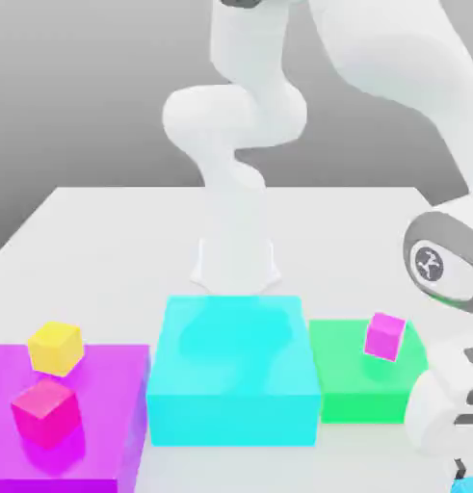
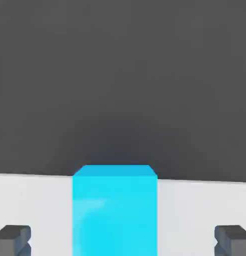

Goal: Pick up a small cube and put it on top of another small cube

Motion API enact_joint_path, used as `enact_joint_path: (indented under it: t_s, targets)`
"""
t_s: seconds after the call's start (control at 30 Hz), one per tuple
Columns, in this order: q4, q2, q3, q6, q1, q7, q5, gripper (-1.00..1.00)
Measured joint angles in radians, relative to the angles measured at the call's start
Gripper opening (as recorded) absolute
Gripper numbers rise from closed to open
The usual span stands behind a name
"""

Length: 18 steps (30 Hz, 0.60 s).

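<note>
Lining up on the small cyan cube [image 2: 114, 215], at the lower right corner of the exterior view, near the edge of the counter [image 1: 346, 250], seems the step in hand. Released, the end effector [image 2: 123, 241] has a finger on each side of it, apart from its faces; best to center, lower straight, then close evenly. The magenta cube [image 1: 384, 337] sits right of center on the green block [image 1: 365, 409].

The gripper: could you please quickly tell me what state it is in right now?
Gripper: open, holding nothing, its fingers apart on either side of a bright cyan cube.
</note>
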Motion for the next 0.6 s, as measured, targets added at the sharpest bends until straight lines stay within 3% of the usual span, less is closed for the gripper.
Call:
enact_joint_path:
  t_s: [0.03, 0.23, 0.37, 0.6]
  targets:
    - [0.007, 0.031, -0.009, 0.022, 0.007, 0.006, -0.008, -1.00]
    - [0.011, 0.046, -0.014, 0.035, 0.012, 0.008, -0.010, -1.00]
    - [-0.012, -0.051, 0.012, -0.039, -0.007, -0.014, 0.021, -1.00]
    - [-0.205, -0.299, 0.105, -0.089, -0.052, -0.165, 0.117, -1.00]
